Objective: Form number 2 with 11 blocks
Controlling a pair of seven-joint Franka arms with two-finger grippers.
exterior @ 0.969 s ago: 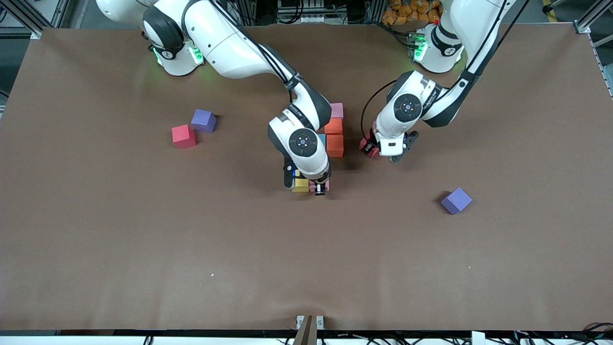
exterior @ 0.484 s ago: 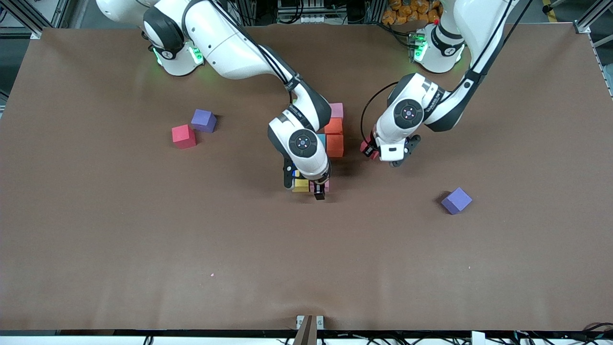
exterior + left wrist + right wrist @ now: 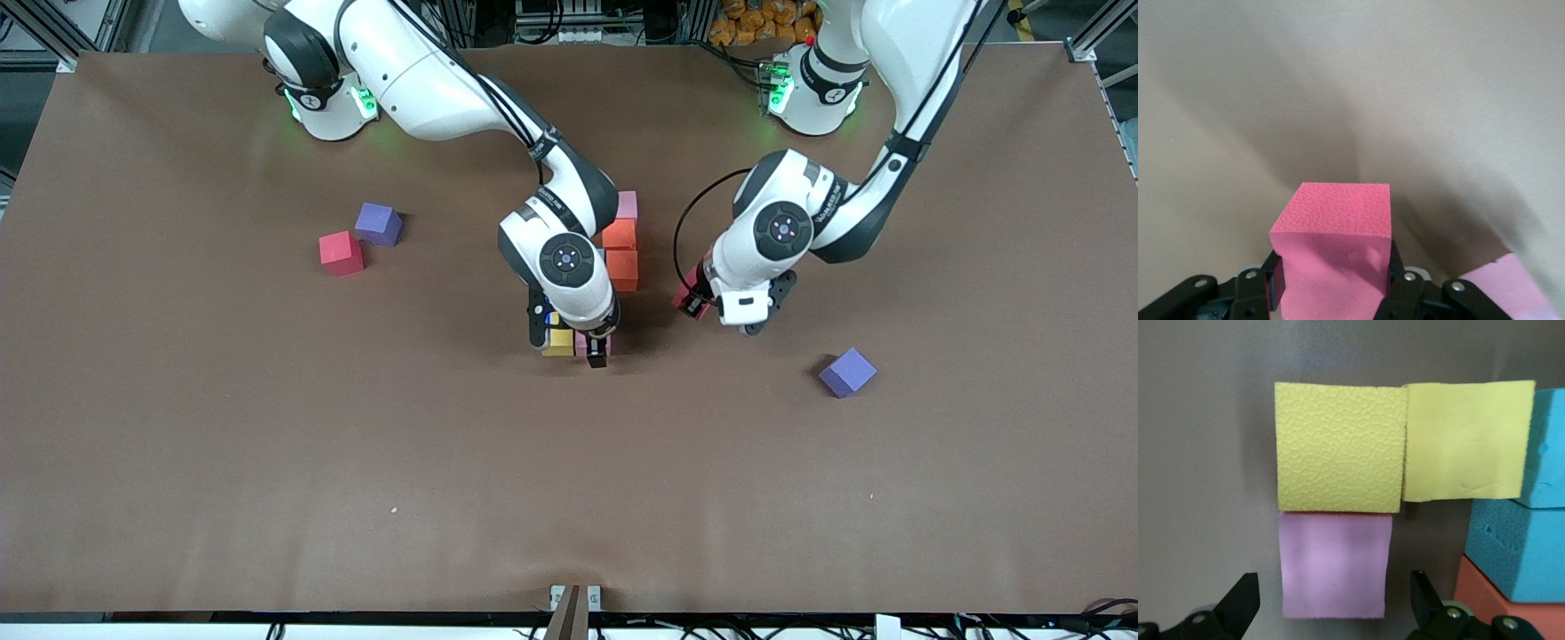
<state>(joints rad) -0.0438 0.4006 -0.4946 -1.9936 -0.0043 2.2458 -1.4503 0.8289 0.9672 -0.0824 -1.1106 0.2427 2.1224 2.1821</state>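
Nearest the cam, low in the frame toward the L arm's end: a purple cube, alone on the brown table.

Up to mid-frame: right gripper is down at the near edge of the number 2. Jaws wide apart, one finger each side of a pale pink cube, gaps both sides, not gripping. That cube touches a yellow cube; a 2nd yellow cube sits edge to edge w/ the first. Two blue cubes and an orange corner are just beside.

Same height, toward the L arm's end: left gripper over bare table near the digit, jaws clamped on a deep-pink cube, pads on two opposing faces.

Higher in frame: two orange cubes stacked in a column, then a pink cube topping it. Rest of the digit is under the R arm, can't tell.

Toward the R arm's end, upper half: red cube, w/ a 2nd purple cube just beside it, a bit farther.
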